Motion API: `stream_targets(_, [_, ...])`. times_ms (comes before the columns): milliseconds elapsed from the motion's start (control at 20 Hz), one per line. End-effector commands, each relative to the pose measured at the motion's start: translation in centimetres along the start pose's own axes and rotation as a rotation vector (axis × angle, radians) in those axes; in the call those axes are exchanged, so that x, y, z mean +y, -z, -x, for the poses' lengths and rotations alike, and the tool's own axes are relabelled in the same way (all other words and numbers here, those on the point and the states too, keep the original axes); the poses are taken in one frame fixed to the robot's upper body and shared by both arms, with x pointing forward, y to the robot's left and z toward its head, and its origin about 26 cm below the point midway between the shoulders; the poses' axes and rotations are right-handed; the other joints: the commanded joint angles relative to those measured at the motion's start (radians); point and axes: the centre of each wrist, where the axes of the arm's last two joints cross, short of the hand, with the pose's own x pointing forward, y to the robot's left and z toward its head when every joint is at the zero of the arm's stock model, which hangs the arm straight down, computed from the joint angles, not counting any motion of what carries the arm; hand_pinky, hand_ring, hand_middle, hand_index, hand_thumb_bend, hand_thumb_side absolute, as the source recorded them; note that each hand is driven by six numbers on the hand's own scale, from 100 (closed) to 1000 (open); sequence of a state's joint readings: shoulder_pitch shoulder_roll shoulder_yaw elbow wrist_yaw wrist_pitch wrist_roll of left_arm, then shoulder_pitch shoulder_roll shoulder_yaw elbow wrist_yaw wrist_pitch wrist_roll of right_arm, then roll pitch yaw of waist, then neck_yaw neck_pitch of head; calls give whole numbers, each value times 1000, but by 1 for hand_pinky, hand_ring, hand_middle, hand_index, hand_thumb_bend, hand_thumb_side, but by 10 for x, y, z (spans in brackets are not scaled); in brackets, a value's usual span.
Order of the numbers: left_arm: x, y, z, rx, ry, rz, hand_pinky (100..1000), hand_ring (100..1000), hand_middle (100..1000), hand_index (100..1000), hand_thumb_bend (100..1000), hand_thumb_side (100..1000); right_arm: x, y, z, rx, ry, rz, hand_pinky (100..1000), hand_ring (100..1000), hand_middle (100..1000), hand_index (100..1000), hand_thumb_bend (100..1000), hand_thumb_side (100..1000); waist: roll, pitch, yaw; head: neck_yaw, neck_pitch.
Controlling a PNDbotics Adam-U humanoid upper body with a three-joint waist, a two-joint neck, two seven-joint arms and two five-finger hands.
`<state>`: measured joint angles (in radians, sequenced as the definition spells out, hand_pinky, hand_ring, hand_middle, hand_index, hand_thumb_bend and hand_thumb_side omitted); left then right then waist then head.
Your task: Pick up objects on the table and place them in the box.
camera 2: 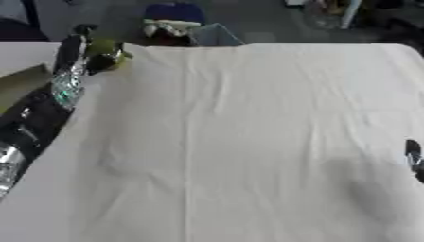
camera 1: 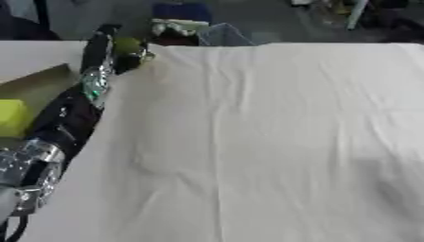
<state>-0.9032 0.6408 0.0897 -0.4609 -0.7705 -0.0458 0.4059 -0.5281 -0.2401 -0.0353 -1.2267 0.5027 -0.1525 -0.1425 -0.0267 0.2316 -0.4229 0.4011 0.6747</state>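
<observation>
- Reaching across the far left corner of the table [camera 1: 273, 142], the left arm [camera 1: 70, 118] is being shown in the left eye view, stretched from the lower left edge up toward the top.
- At its far end the left hand [camera 1: 124, 56] is being seen beside a green object [camera 1: 128, 46]; fingers are being read as open, though the detail is blurred.
- The green object is standing at the table's far left corner, by the white cloth [camera 1: 248, 94] edge.
- The box [camera 1: 37, 87] is lying just left of the arm, below and left of the hand, with a yellow item [camera 1: 13, 117] already inside it.
- The coming move is being judged as a short move of the empty hand back and to the left, toward the box opening; the arm's long axis is running roughly alongside the box's edge.
- In the right eye view the same left hand [camera 2: 98, 56] with the green object [camera 2: 103, 47] is being shown at upper left.
- The right hand [camera 2: 413, 158] is only just showing at the right edge, well apart from the box; whether it is open cannot be told.
- The left hand is being judged as much the nearer one to the box.
</observation>
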Motion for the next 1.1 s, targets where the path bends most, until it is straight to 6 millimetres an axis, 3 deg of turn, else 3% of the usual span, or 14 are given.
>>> stream_targets(50, [14, 7, 6, 35, 66, -4, 556, 482, 571, 705, 100, 187, -10, 8, -9, -41, -3, 26, 735, 982, 597, 892, 318, 295, 0, -14, -3, 8, -14])
stream_targets(100, [14, 6, 7, 35, 78, 9, 547, 468, 553, 690, 100, 203, -10, 8, -9, -39, -3, 27, 735, 982, 597, 892, 317, 295, 0, -14, -2, 7, -14])
stream_targets(200, [16, 7, 7, 26, 84, 3, 481, 331, 411, 536, 100, 347, -10, 7, -8, -36, -5, 27, 735, 982, 597, 892, 316, 295, 0, -17, 0, 5, -11])
stream_targets(250, [19, 8, 7, 20, 78, -17, 481, 331, 411, 536, 100, 347, -10, 7, -7, -34, -5, 27, 735, 982, 597, 892, 316, 295, 0, -18, 2, 4, -10])
stream_targets(300, [24, 11, 5, 5, 64, -53, 406, 236, 303, 414, 100, 397, -10, 6, -6, -31, -7, 27, 734, 983, 598, 892, 314, 295, -1, -20, 5, 2, -6])
stream_targets(450, [48, 21, -5, -76, -11, -173, 388, 212, 266, 374, 100, 446, -11, 4, -3, -19, -11, 28, 734, 983, 597, 892, 311, 296, -2, -28, 18, -6, 1])
stream_targets(700, [109, 33, -15, -274, -33, -203, 400, 225, 275, 385, 100, 441, -16, -3, 8, 12, -28, 36, 734, 984, 597, 892, 309, 295, 1, -45, 50, -28, 18])
stream_targets(850, [143, 29, -13, -410, 66, -114, 424, 255, 298, 410, 100, 365, -20, -9, 15, 33, -42, 40, 734, 985, 597, 892, 307, 295, 7, -56, 72, -47, 30])
stream_targets(950, [154, 24, -8, -470, 150, -31, 445, 278, 319, 432, 100, 314, -23, -12, 20, 47, -50, 42, 734, 985, 597, 892, 307, 294, 8, -65, 86, -60, 37])
stream_targets(1100, [153, 18, 2, -485, 211, 97, 565, 433, 475, 577, 100, 190, -23, -15, 23, 58, -55, 40, 734, 985, 597, 892, 306, 294, 6, -72, 99, -70, 42])
